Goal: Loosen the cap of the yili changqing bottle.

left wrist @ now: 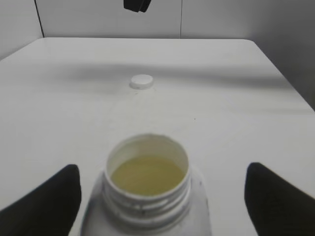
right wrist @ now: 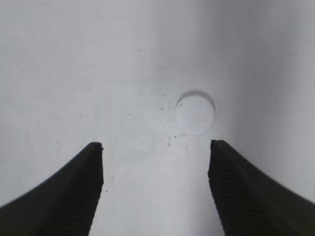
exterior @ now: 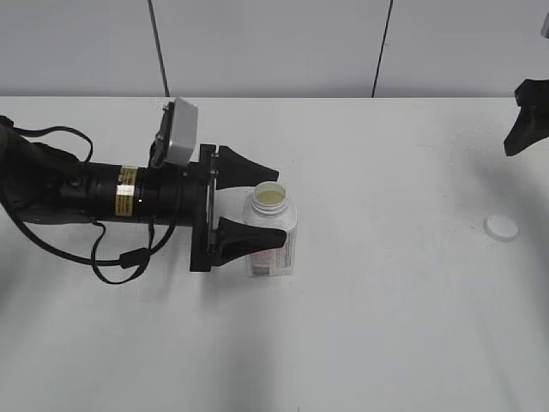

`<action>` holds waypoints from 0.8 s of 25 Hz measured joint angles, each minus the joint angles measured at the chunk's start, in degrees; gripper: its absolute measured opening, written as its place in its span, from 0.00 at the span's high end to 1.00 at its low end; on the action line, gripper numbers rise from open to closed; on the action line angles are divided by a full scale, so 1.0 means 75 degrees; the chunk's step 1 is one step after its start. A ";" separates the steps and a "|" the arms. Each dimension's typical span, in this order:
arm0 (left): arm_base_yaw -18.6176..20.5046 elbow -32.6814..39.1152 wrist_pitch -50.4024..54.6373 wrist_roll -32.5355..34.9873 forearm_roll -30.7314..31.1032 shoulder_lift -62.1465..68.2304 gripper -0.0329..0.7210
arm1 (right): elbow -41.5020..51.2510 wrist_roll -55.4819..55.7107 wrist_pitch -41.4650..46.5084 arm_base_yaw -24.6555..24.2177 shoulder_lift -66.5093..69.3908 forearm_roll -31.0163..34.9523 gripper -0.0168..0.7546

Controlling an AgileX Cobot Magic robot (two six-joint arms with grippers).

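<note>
The yili changqing bottle [exterior: 276,249] stands upright left of the table's middle. Its wide neck is uncovered and pale yellowish content shows inside it in the left wrist view [left wrist: 147,196]. The white cap [exterior: 501,227] lies flat on the table far to the bottle's right, and it also shows in the left wrist view [left wrist: 141,81] and the right wrist view [right wrist: 195,114]. My left gripper [exterior: 279,203] is open with one finger on each side of the bottle, and a gap shows at both sides [left wrist: 162,169]. My right gripper [right wrist: 156,144] is open and empty above the table, near the cap.
The white table [exterior: 386,326] meets a grey panelled wall [exterior: 274,43] at the back. My left arm with its cables [exterior: 94,193] stretches across the left side. Only a part of the right gripper [exterior: 525,120] shows at the right edge.
</note>
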 joint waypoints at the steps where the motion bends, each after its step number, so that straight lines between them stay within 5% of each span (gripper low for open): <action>1: -0.0008 0.0000 0.0000 -0.0056 0.0057 -0.0124 0.15 | 0.0000 0.0000 0.0037 0.0000 -0.0079 0.0007 0.29; 5: -0.0008 0.0000 0.0000 -0.0427 0.0365 -0.0710 0.16 | 0.0000 0.0128 0.0268 0.0000 -0.0363 0.0007 0.29; 12: -0.0003 0.0006 0.0817 -0.2630 0.0770 -0.2232 0.17 | 0.0000 0.0454 0.0898 0.0000 -0.0920 0.0123 0.29; 20: -0.0003 0.0006 0.6208 -0.4031 0.0825 -0.4332 0.17 | 0.0000 0.0465 0.1486 0.0000 -0.1515 0.0255 0.30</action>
